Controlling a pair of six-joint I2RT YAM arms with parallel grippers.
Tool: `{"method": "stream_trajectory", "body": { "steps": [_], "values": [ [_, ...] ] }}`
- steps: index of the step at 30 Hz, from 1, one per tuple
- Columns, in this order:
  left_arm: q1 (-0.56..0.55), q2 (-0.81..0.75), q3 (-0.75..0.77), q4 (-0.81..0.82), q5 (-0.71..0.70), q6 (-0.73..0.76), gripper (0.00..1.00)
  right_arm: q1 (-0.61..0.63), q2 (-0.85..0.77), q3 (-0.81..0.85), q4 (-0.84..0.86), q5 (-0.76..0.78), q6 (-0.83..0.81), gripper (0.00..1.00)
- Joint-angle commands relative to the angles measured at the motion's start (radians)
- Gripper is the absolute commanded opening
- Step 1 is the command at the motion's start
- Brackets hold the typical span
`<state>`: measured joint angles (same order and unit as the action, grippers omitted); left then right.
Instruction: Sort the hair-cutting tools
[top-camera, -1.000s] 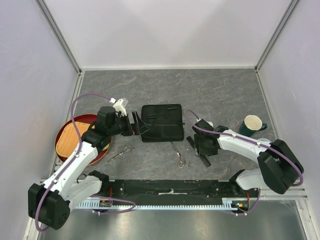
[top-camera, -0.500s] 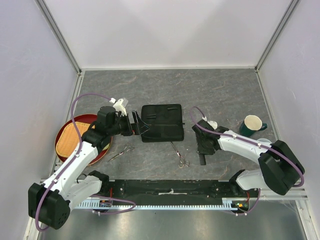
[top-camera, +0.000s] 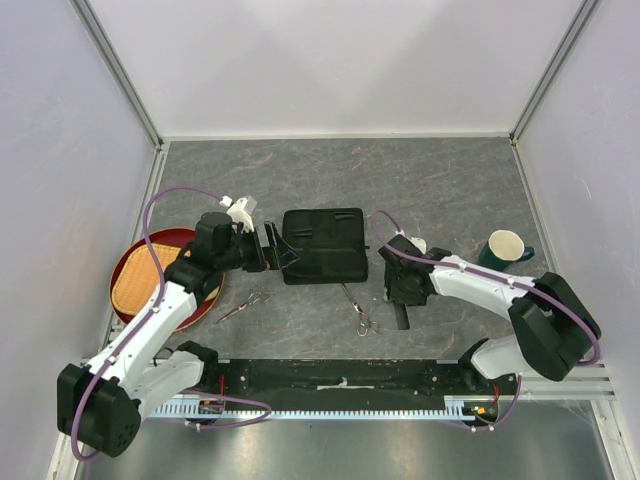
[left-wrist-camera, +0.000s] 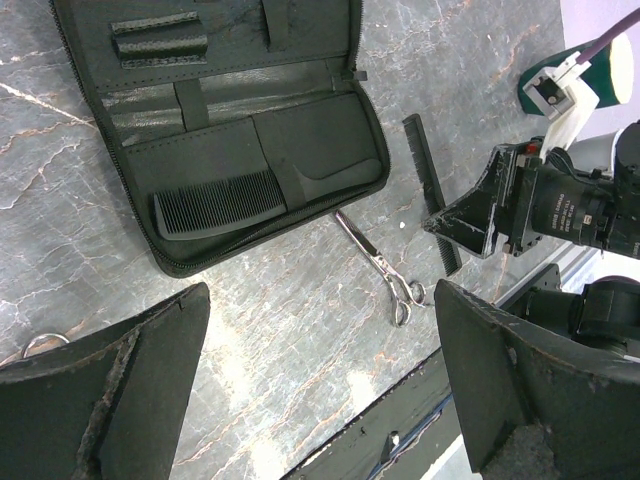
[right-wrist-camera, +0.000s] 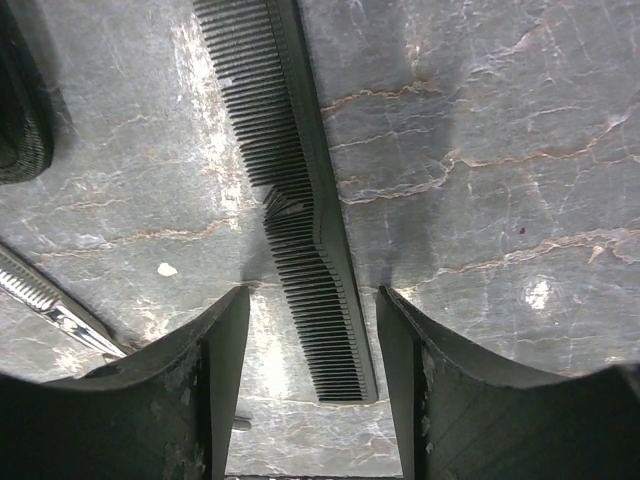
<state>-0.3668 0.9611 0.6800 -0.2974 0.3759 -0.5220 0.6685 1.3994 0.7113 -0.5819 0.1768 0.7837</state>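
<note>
The straight black comb (right-wrist-camera: 300, 200) lies on the table, and my right gripper (right-wrist-camera: 312, 300) is open with a finger on each side of its near end, not touching it. From above, the comb (top-camera: 402, 316) pokes out below my right gripper (top-camera: 400, 296). The tapered-handle comb (left-wrist-camera: 220, 205) sits in the open black case (left-wrist-camera: 300, 70). One pair of silver scissors (top-camera: 358, 310) lies below the case, also seen in the left wrist view (left-wrist-camera: 385, 270). The other pair (top-camera: 243, 303) lies near the tray. My left gripper (top-camera: 275, 250) is open and empty at the case's left edge.
A red round tray (top-camera: 128, 258) with a woven mat sits at the left. A green cup (top-camera: 505, 248) with a pale inside stands at the right. The black case (top-camera: 322, 245) lies in the middle, and the table's near edge rail (top-camera: 340, 375) runs along the front.
My right gripper has turned and shifted slightly left over the straight comb, so it now lines up along it. The left arm has not moved.
</note>
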Motion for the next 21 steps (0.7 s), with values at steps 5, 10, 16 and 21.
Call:
{"method": "stream_trajectory", "body": {
  "steps": [5,10,16,21],
  "values": [
    [-0.001,-0.007,-0.003,0.029,0.003,-0.003,0.99,0.0,0.087,0.083,-0.127,-0.063,-0.142,0.57],
    [-0.001,-0.015,-0.003,0.027,-0.003,-0.003,0.99,0.0,0.118,0.097,-0.16,-0.117,-0.182,0.54],
    [-0.001,-0.015,-0.003,0.024,-0.005,-0.003,0.99,-0.001,0.168,0.1,-0.157,-0.145,-0.212,0.53],
    [-0.001,-0.018,-0.005,0.023,-0.005,-0.003,0.99,0.0,0.182,0.099,-0.139,-0.099,-0.204,0.48]
  ]
}}
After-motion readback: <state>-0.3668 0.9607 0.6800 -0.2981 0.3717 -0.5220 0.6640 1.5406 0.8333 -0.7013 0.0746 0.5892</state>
